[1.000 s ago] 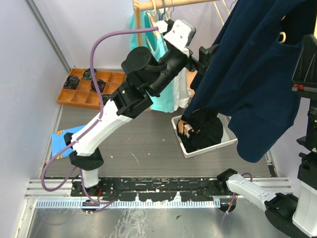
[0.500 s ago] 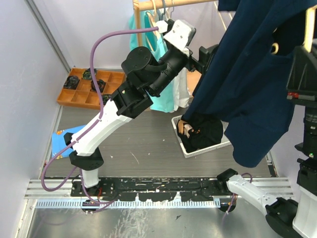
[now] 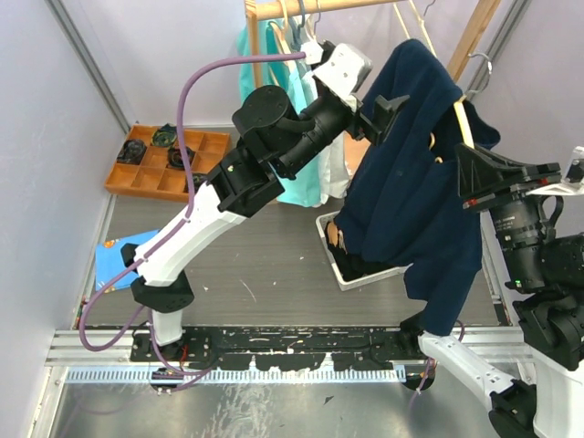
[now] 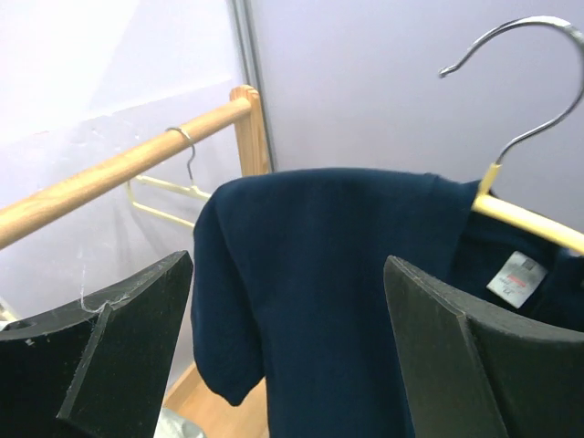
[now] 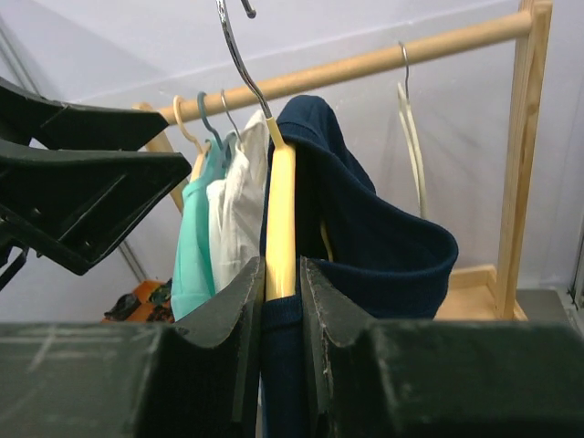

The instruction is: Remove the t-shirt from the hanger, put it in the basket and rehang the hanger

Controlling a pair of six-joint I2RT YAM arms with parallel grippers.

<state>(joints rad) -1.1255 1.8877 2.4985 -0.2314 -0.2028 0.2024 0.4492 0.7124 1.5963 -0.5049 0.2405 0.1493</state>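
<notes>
A navy t-shirt hangs on a yellow wooden hanger with a metal hook, held in the air off the rail. My right gripper is shut on the hanger's arm and the shirt's collar; in the right wrist view the hanger sits between its fingers. My left gripper is open beside the shirt's upper left shoulder. In the left wrist view the shirt hangs between the open fingers, apart from both, with the hook at the upper right.
A wooden rail at the back holds teal and white garments on hangers. A white bin with dark clothes sits on the table under the shirt. An orange divided tray is at the left, a blue item nearer.
My right arm has swung the shirt and hanger down and left, away from the camera, so the whole shirt now shows. My left gripper moved slightly toward the shirt's shoulder.
</notes>
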